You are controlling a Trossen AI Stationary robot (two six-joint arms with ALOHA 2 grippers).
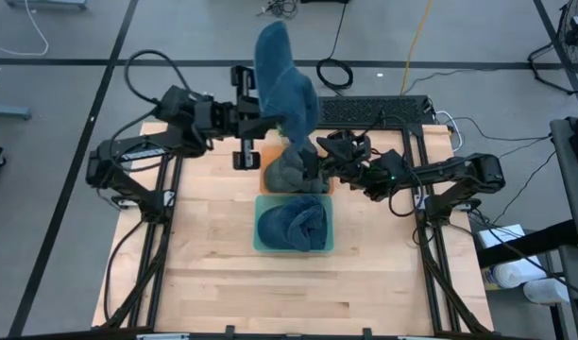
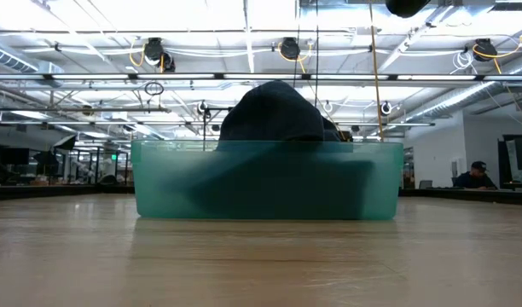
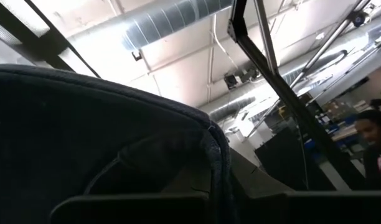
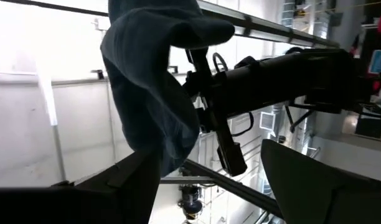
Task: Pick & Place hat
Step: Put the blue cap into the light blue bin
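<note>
Hat number one, a soft blue knit hat (image 1: 284,80), hangs up in the air over the far side of the table (image 1: 213,274). The left gripper (image 1: 256,111) is pinched tight on it, and the cloth droops long and floppy from that grip. In the right wrist view the same hat (image 4: 156,87) looks thick and fuzzy, folded over like a sock, with the left arm's dark fingers beside it.

The right gripper (image 1: 325,162) is high, just past the far edge of a see-through green bin (image 1: 322,241). Its fingers are spread wide, and a gray hat (image 1: 289,170) lies bunched far below them. They are not touching it. That gray hat sits on something orange (image 1: 267,156).

Inside the bin is another blue hat (image 1: 294,225), all crumpled and soft. From the low view the bin (image 2: 265,183) looks like a smooth plastic box with straight walls, and a dark round hump (image 2: 274,111) pokes up behind its rim.

The table is pale wood with long boards.
</note>
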